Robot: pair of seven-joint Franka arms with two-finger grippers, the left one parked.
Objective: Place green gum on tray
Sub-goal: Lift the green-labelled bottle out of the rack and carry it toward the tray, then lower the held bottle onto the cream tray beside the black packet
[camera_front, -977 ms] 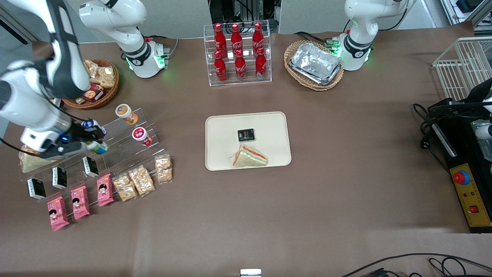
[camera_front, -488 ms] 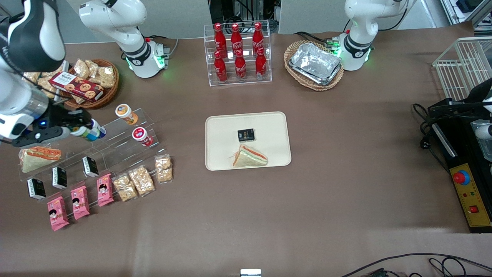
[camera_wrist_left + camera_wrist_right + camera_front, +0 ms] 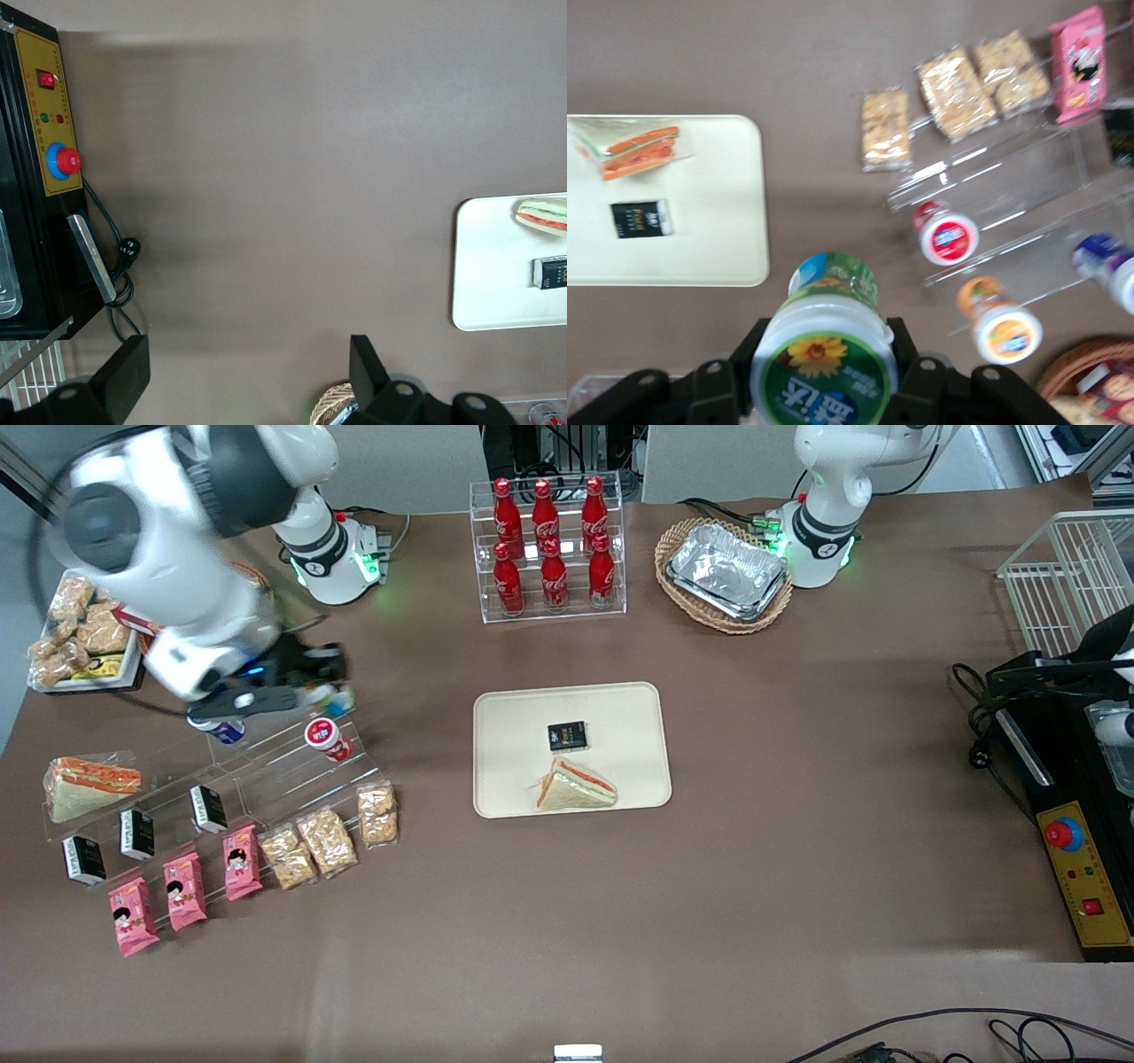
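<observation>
The gripper [image 3: 323, 682] held the green gum [image 3: 825, 359] between its fingers [image 3: 914, 376], raised above the clear rack [image 3: 292, 766]. On that rack stood a red-lidded bottle [image 3: 324, 737], with a blue-lidded bottle [image 3: 226, 731] toward the working arm's end. The tray [image 3: 620, 713] lay well apart, toward the parked arm's end, carrying a sandwich [image 3: 574, 786] nearer the front camera and a black packet [image 3: 567, 736] farther
</observation>
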